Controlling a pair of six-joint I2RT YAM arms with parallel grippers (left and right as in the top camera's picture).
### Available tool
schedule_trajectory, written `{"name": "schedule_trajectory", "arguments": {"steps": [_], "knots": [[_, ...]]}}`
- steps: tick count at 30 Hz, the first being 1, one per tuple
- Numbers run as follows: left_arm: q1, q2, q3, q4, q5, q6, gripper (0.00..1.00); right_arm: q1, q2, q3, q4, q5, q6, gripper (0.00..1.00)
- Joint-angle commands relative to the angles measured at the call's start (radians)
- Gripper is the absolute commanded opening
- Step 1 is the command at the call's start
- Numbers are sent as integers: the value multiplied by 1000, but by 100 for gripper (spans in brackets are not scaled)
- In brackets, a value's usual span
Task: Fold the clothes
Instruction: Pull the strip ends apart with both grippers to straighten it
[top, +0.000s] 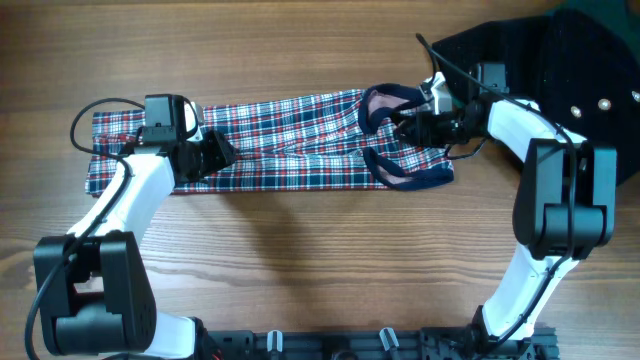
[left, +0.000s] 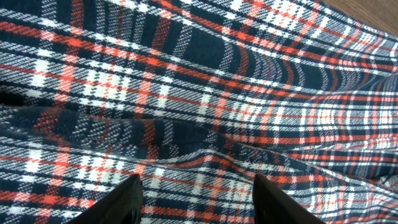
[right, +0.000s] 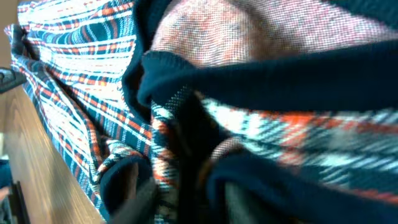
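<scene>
Seen from overhead, a sleeveless red, white and navy plaid garment (top: 300, 140) lies as a long band across the upper middle of a pale wooden desk (top: 300, 260). Its long axis runs side to side between the two arms. The straight, plain end lies toward the left arm, and the navy trim (top: 385, 100) of armholes and neck lies toward the right arm. The left gripper (top: 218, 152) sits over the cloth near the plain end. The right gripper (top: 408, 125) is in among the trim loops at the other end. Each arm is therefore nearest its own end of the band, which is likely what a fold across the long axis depends on. A black garment with small metal studs (top: 560, 60) lies beyond the right arm, partly cut off by the frame edge.

From the left wrist, rippled plaid fills nearly the whole view. Two dark fingers (left: 127, 199) stand well apart at the bottom edge, so these jaws are fairly wide and pinch nothing. A low ridge of cloth lies just ahead, between them.

From the right wrist, the view is blurred and crowded. Thick navy trim, a pale pinkish reverse side and bunched plaid press close to the lens. The jaws are lost among dark folds at the bottom, so I cannot tell whether they are wide, narrow or holding cloth.
</scene>
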Motion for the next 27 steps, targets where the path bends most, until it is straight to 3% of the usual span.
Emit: {"name": "schedule_trajectory", "arguments": {"steps": [1, 5, 14, 18, 22, 24, 26, 27], "knots": [[3, -20, 12, 0, -6, 16, 56, 6, 24, -1, 6, -38, 1, 19], [3, -20, 12, -11, -14, 17, 52, 6, 6, 42, -15, -3, 61, 12], [3, -20, 12, -38, -56, 16, 53, 44, -152, 167, -175, 125, 79, 9], [9, -21, 36, -39, -189, 17, 55, 43, -158, 183, -199, 126, 98, 7], [56, -20, 69, -42, -221, 32, 58, 43, -158, 183, -215, 161, 110, 8], [105, -20, 70, -42, -235, 32, 58, 43, -158, 183, -242, 245, 113, 19], [149, -20, 70, -47, -235, 35, 58, 37, -158, 183, -260, 291, 113, 56], [170, -20, 70, -50, -235, 35, 57, 30, -158, 183, -267, 312, 121, 64]]}}
